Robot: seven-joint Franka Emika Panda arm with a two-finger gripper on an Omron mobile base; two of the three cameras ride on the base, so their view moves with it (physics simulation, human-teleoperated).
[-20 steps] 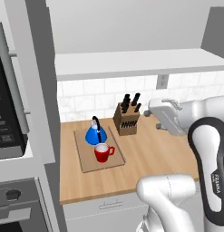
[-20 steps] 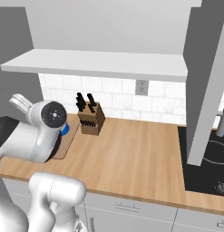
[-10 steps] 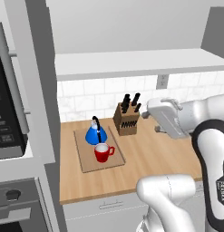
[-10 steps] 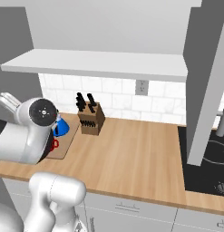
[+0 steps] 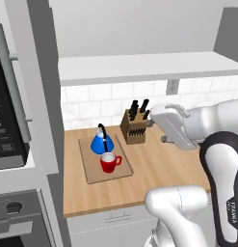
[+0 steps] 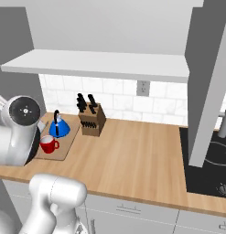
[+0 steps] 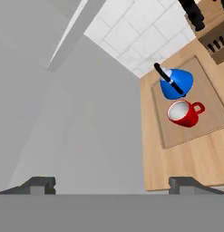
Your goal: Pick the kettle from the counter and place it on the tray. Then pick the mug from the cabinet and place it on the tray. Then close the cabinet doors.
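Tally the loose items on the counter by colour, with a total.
Blue: 1, the kettle
Red: 1, the mug
Light-brown wood: 2, the tray and the knife block
Total: 4

Blue kettle point(image 5: 102, 143) and red mug point(image 5: 109, 162) sit on wooden tray point(image 5: 94, 170), kettle farther back, mug just in front. Tray lies on left part of counter point(image 5: 154, 169). Knife block point(image 5: 134, 126) stands right of kettle, near wall.
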